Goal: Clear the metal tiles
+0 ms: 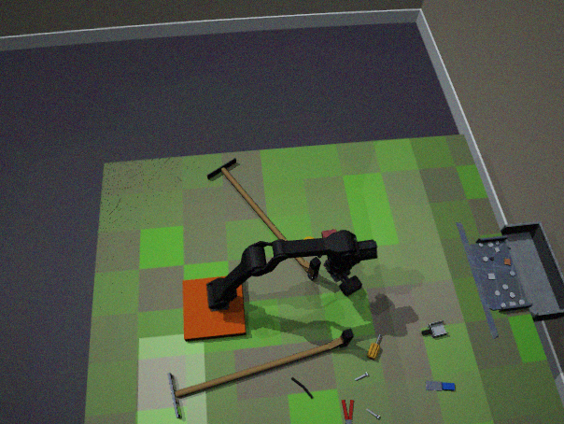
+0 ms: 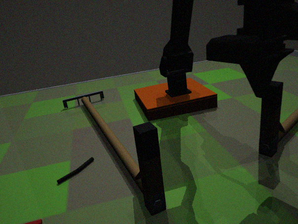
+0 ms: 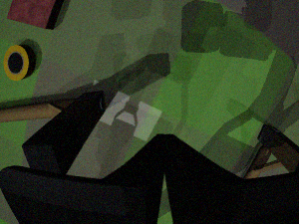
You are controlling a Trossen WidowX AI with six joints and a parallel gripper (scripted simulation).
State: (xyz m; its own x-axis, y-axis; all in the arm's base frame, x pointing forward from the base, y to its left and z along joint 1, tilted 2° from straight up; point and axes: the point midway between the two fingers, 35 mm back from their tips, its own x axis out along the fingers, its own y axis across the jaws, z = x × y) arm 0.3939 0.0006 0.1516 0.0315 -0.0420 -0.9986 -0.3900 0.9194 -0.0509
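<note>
Because the tiles (image 1: 491,276) lie unswept, fetching a scraper seems my step. My empty, closed claw (image 1: 335,268) (image 2: 258,96) (image 3: 164,142) must open before gripping.
</note>
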